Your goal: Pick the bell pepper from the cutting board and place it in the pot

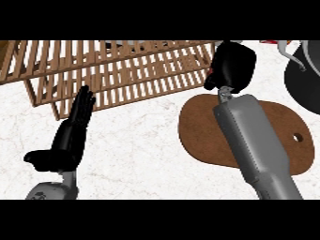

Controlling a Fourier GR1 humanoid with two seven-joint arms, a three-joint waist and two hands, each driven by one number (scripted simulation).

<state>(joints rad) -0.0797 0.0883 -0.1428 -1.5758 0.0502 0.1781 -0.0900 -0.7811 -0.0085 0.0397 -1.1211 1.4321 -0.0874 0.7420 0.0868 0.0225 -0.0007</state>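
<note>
White marble counter [141, 154]: your right hand [229, 65], curled over a red sliver, presumably the bell pepper [210, 71], sits above the cutting board [198, 129]. Carry it right to the pot [313, 79] at the frame's upper right; the left hand [69, 136] rests open at lower left.

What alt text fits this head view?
The right robot hand is curled above the brown cutting board, near a dark pot. The left robot hand rests open by a wooden rack.

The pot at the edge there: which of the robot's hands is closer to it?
The right. The right hand is up beyond the cutting board, a short way left of the pot. The left hand rests open far across the counter, beside the wooden rack.
</note>
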